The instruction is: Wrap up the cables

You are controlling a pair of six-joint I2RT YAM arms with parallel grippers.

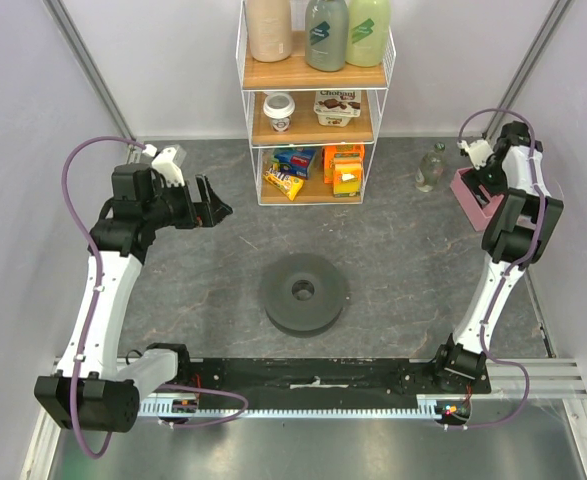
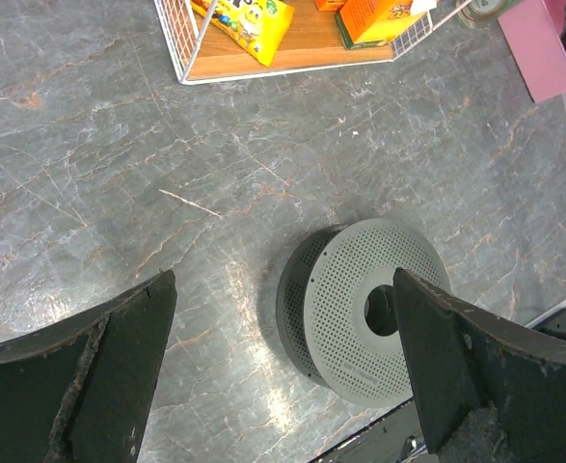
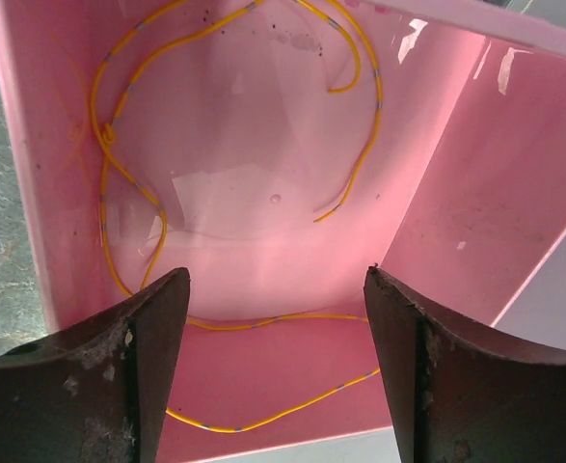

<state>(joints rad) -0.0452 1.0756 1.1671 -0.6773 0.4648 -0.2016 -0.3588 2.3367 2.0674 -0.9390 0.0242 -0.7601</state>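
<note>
Top view: dark spool (image 1: 304,293) mid-table; pink bin (image 1: 470,195) at the right edge; left wrist: left gripper (image 2: 283,280) spread, empty, left of the spool; right wrist: right gripper (image 3: 278,289) spread over the cable (image 3: 106,137) looped inside the bin; probably limp, light, tangle-prone; pinch near a free end.

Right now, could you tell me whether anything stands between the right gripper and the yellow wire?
Nothing visible does. The right gripper hangs, jaws open, directly over the pink bin, and the yellow wire lies uncovered on its floor.
</note>
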